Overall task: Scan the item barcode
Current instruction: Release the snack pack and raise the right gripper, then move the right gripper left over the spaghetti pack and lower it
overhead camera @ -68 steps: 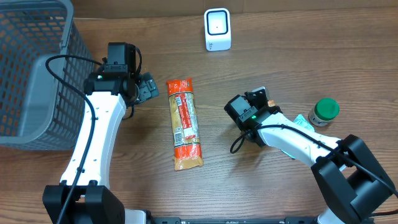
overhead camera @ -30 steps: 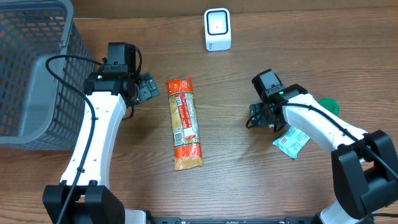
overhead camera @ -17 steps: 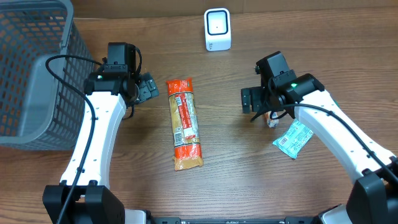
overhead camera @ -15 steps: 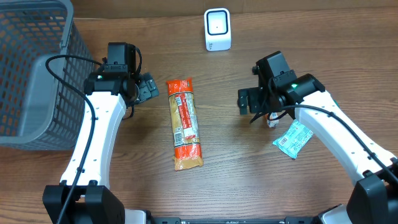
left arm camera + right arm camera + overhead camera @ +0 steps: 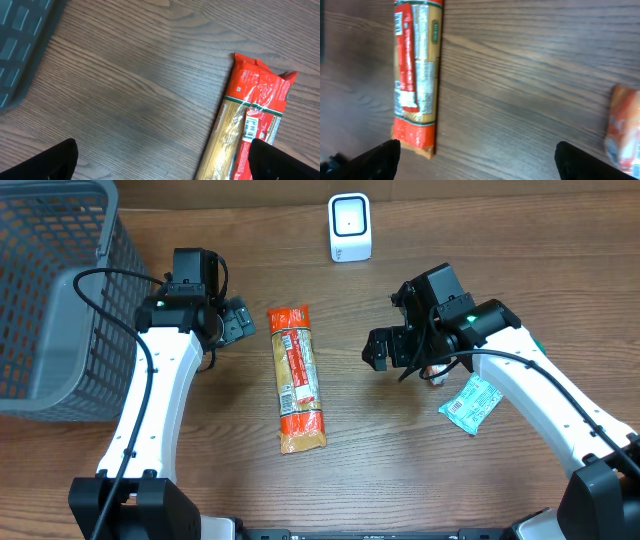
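Two packets lie nearest on the wooden table (image 5: 400, 470): a green-and-white sachet (image 5: 470, 402) on the right, and toward the middle the long red-and-orange pasta pack (image 5: 298, 380), lying lengthwise. Its printed label faces up, and it sits just where it did in the earlier overhead pictures. The sachet has been resting at this spot for the last second; before that it was partly hidden under the right arm. Beyond it, the right gripper (image 5: 386, 328) has swung left since a second ago and now sits between the sachet and the pasta pack, well apart from the pack. Its fingers are spread as wide as they go, with nothing between them. The right wrist view shows the pasta pack (image 5: 415, 75) at upper left and a small orange item (image 5: 620, 125), blurred, at the right edge. The left gripper (image 5: 238, 320) has not moved. It is just left of the pack's far end, fully spread and empty, beside the grey mesh basket (image 5: 50, 290). Farthest back stands the white scanner (image 5: 349, 227), upright and clear of everything.
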{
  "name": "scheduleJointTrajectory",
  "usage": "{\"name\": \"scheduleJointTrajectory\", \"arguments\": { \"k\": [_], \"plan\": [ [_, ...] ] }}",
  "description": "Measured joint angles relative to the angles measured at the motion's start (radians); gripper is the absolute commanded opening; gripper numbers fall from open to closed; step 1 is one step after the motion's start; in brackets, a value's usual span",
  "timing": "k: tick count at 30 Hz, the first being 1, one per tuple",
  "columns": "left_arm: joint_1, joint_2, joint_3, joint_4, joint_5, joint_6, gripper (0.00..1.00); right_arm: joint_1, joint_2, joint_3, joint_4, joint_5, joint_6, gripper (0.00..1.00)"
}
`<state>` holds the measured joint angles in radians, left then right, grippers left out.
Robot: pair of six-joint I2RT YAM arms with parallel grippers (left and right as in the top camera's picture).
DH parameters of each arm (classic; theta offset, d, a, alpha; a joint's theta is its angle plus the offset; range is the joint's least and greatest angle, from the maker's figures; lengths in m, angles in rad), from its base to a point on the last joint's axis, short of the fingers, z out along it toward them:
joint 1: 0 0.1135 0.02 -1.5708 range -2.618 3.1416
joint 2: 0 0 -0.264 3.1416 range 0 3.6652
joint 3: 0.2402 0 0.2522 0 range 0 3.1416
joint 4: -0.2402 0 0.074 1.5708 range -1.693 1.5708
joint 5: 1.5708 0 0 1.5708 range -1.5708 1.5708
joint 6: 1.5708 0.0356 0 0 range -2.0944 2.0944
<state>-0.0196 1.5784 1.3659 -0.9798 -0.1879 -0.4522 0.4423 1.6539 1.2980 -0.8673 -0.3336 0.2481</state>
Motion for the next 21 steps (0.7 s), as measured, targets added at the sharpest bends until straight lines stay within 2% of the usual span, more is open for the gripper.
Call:
{"name": "scheduleJointTrajectory", "arguments": {
  "k": [2,6,9,13,21],
  "plan": [
    [0.000,0.000,0.000,0.000,0.000,0.000,1.00,0.003,0.000,0.000,-0.001,-0.009,0.018,1.00],
    [0.000,0.000,0.000,0.000,0.000,0.000,1.00,0.021,0.000,0.000,0.002,-0.019,0.065,0.93],
    [0.000,0.000,0.000,0.000,0.000,0.000,1.00,0.057,0.000,0.000,0.032,-0.022,0.082,0.79],
    [0.000,0.000,0.000,0.000,0.000,0.000,1.00,0.123,0.000,0.000,0.114,-0.011,0.112,0.78],
    [0.000,0.000,0.000,0.000,0.000,0.000,1.00,0.298,0.029,0.000,0.267,0.142,0.232,0.79]
  ]
}}
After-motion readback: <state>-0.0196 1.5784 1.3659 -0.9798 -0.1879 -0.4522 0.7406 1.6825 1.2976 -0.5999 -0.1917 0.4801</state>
